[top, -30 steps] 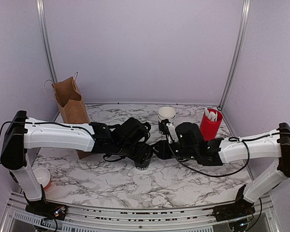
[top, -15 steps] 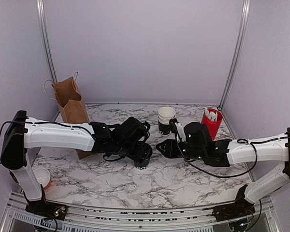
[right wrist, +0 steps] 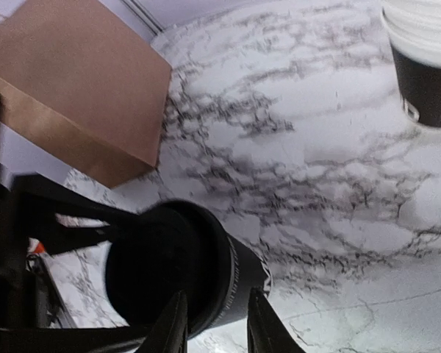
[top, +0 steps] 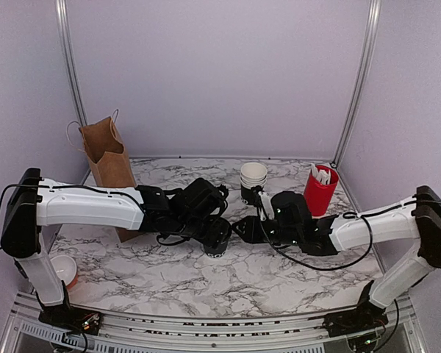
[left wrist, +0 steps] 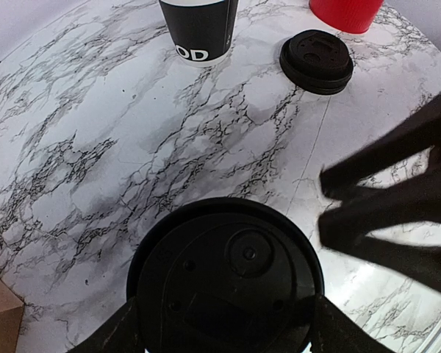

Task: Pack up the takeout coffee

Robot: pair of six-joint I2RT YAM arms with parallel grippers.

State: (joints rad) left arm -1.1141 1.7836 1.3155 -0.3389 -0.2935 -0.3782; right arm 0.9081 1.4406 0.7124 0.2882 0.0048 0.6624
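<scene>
On the marble table (top: 294, 283), the left gripper (top: 214, 235) is clamped on the takeout coffee (left wrist: 224, 283), which stands upright and lidded. The right gripper (right wrist: 217, 296) is just beside it, jaws slightly apart, holding nothing. Farther back are a loose black lid (left wrist: 316, 60), a stack of cups (top: 253, 179) and a red cup (top: 320, 193). A brown paper bag (top: 106, 154) stands far left.

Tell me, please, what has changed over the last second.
The right arm's fingers drew back to the right, away from the small black paper cup with its round black plastic lid, then returned beside it, empty. The left arm's fingers stayed clamped on that cup; the brown paper bag, stack of white-rimmed cups and red cup did not move.
</scene>
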